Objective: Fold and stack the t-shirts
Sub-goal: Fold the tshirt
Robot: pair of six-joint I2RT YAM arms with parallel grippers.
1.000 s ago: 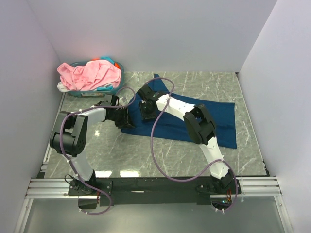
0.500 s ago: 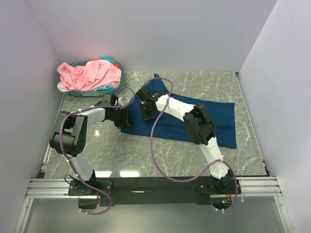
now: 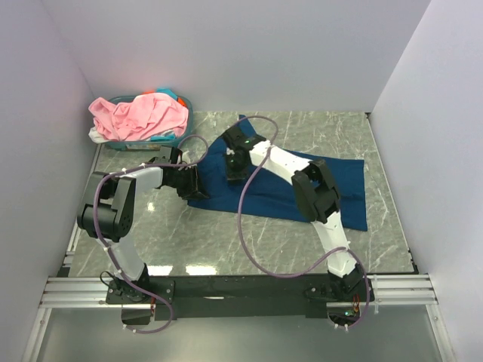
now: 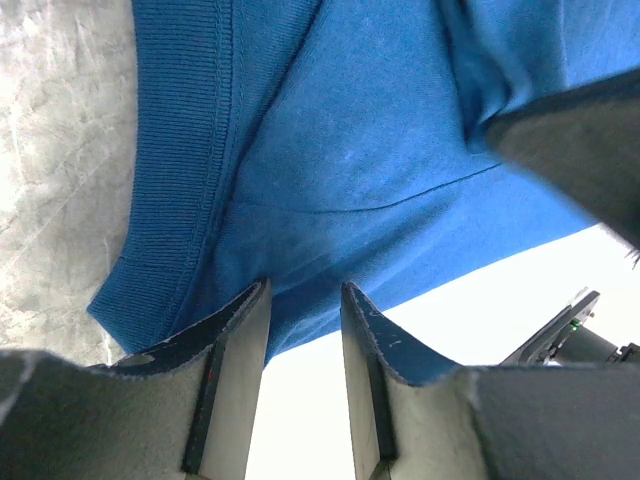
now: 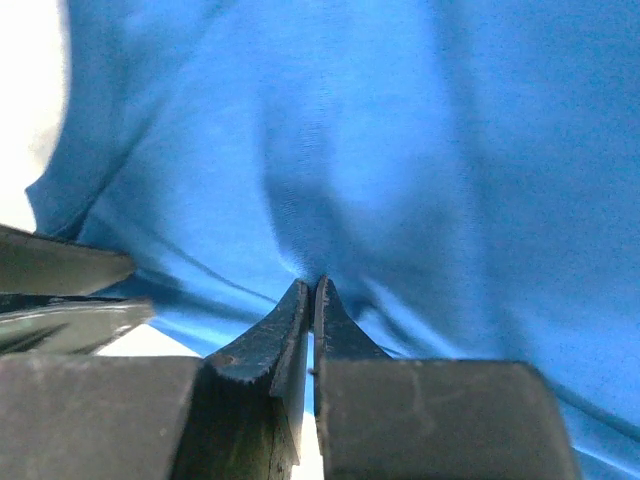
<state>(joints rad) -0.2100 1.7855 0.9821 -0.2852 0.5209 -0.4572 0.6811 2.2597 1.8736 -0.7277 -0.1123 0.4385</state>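
Observation:
A navy blue t-shirt (image 3: 332,188) lies spread across the middle of the marble table. My right gripper (image 3: 235,170) is down on its left part and shut on a pinch of the cloth; the wrist view shows the blue fabric (image 5: 400,150) puckered at the closed tips (image 5: 313,282). My left gripper (image 3: 195,183) sits at the shirt's left edge. Its fingers stand apart (image 4: 305,290), with the shirt's edge (image 4: 350,150) right at their tips and not pinched. A pink t-shirt (image 3: 139,115) lies heaped on top of other pale clothes in the basket.
A teal basket (image 3: 183,130) stands in the back left corner against the wall. White walls close in the table on the left, back and right. My right gripper's dark finger (image 4: 570,140) shows close by in the left wrist view.
My right gripper has closed onto the navy shirt and shifted slightly back and right, its arm moving with it. The left arm has stayed where it was.

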